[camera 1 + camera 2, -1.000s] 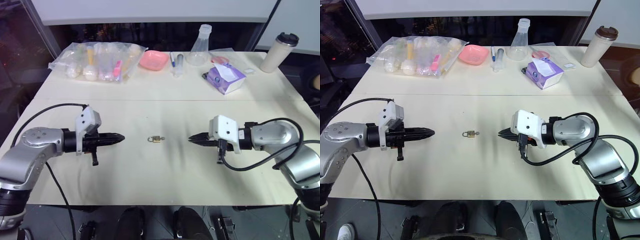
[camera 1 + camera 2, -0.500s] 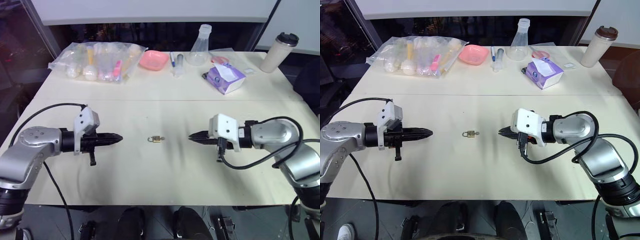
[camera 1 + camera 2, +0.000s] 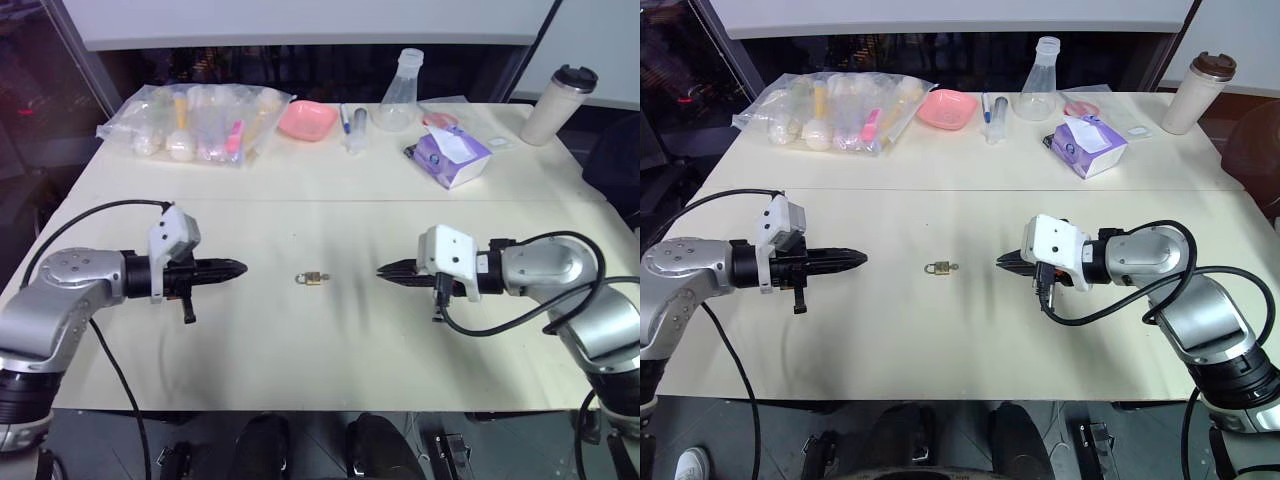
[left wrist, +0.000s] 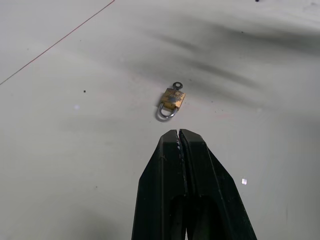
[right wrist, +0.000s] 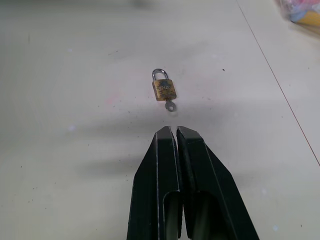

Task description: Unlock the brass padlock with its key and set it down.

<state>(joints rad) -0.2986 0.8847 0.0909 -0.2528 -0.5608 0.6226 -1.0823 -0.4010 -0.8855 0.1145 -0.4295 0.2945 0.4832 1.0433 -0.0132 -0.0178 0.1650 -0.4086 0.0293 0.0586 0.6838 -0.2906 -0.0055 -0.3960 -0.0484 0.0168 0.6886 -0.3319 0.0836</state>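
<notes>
Nothing moved since a second ago. Brass padlock [image 3: 314, 278], key [image 5: 170, 106] inserted, flat on table [image 3: 330, 180] between left gripper [image 3: 240, 267] and right gripper [image 3: 381, 272]; both pressed together, empty.

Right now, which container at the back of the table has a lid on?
The tall cream travel cup at the far right corner: a dark lid caps it. The clear flask and the pink dish stand open.
</notes>
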